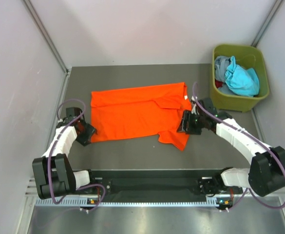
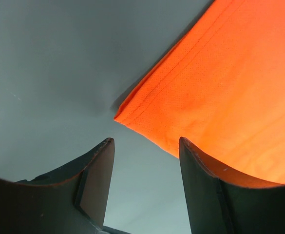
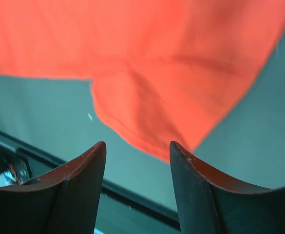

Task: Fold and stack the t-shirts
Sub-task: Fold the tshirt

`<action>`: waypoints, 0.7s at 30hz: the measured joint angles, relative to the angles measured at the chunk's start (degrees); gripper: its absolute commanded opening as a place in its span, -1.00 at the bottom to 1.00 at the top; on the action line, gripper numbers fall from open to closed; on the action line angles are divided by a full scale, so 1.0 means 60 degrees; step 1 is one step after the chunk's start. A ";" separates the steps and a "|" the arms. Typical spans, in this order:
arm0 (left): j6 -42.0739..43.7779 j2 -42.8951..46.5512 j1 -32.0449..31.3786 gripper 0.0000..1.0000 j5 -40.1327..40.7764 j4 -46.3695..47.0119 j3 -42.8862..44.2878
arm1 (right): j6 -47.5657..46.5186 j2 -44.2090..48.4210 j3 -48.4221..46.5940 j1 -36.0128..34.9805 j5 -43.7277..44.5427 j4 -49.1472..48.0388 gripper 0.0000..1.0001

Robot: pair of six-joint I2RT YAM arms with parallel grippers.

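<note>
"Lying spread in the middle of the top view, the orange shirt (image 1: 137, 113) looks only partly folded. The upper right sleeve seems tucked in, while the lower sleeve (image 1: 174, 138) pokes out at the lower right."

"So the first shirt's fold is the step in hand?"

"I'd judge so. Nothing is stacked yet, and a teal shirt (image 1: 242, 78) and a grey shirt (image 1: 221, 66) sit bunched in the bin (image 1: 235, 101) at the upper right."

"And the claws?"

"Both are spread and pinching nothing. The left claw (image 1: 90, 132) sits at the shirt's lower left, with the hem corner (image 2: 118, 116) just ahead of its gap. The right claw (image 1: 183, 123) is at the shirt's right side, facing the loose sleeve."

"What does the next move call for?"

"Probably each claw going low enough against the table (image 1: 132, 78) to catch its cloth edge, then closing. After that, both would lift and carry the near edge over together, so the fold lands straight."
</note>
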State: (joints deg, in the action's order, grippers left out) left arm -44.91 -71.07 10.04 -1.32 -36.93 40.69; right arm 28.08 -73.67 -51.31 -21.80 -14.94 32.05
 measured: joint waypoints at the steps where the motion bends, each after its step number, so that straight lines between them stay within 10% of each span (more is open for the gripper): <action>1: -0.0106 0.0018 0.0000 0.17 0.0040 -0.0004 0.0000 | 0.0138 0.0182 0.0477 0.0040 -0.0073 -0.0015 0.09; 21: -0.1526 -0.0838 0.0164 -0.09 0.0415 0.0219 -0.0149 | 0.2841 0.2550 0.5209 0.2437 -0.2197 -0.2218 0.10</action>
State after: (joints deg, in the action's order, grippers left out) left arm -54.06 -76.09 11.03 1.17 -35.62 39.79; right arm 45.12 -58.37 -20.05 -7.18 -28.12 18.74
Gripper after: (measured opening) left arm 0.465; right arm 0.549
